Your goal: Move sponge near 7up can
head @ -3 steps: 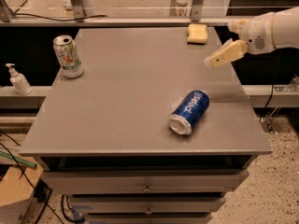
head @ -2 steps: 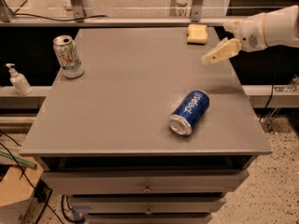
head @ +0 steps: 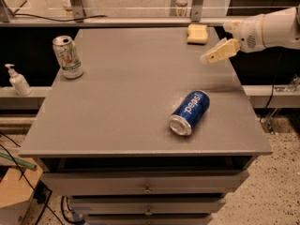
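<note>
At the far right corner of the tabletop [head: 131,88]: the sponge [head: 197,33], pale yellow, lying flat close to the back edge. Status: not yet gripped.

Just beside it, to the right and a little nearer the camera: the gripper [head: 209,57], hanging above the right edge, tip aimed down and left, apart from the sponge, carrying nothing. It is spread wide open.

At the far left corner: the 7up can [head: 67,56], upright, well apart from the sponge, with the width of the surface between them.

Near the front right: a blue Pepsi can [head: 190,112], on its side, bottom towards the camera; likely to roll if knocked.

Off the tabletop, lower left: a pump bottle [head: 18,80] on a ledge.

Step in hand, as judged: approach for the grasp.

Handling notes: centre the gripper over the sponge, descend straight, close across the short side. The block looks soft, so light pressure should do. Lift clear, cross left along the back away from the Pepsi can, and set down short of the 7up can so as not to tip it
</note>
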You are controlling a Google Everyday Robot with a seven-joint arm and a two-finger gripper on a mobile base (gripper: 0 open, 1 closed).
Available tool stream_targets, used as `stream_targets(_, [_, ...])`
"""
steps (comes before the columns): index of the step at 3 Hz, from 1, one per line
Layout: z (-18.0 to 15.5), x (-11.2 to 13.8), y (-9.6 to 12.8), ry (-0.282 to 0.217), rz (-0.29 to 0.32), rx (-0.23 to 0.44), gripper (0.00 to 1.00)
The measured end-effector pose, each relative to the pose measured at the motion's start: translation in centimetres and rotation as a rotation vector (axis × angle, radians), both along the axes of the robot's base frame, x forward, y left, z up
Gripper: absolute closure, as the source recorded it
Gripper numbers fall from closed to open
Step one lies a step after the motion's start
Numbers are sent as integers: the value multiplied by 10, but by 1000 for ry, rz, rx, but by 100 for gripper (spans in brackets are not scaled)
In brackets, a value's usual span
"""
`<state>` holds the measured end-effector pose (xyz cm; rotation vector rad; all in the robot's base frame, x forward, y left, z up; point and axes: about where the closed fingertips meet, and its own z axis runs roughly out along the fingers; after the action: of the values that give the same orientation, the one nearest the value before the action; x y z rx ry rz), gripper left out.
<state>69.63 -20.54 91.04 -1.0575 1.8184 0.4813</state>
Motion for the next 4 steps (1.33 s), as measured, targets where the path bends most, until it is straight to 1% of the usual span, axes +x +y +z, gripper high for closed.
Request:
stream_targets(1, [-5,20,3,-40,-43,50,0])
stream_targets(2, [-5,54,-3,-91,-121,130,0])
stream_targets(3, [-11,88,-9,-111,-187,154,0])
stream_targets(4, [-23,117,-13,-95,-239,166,0])
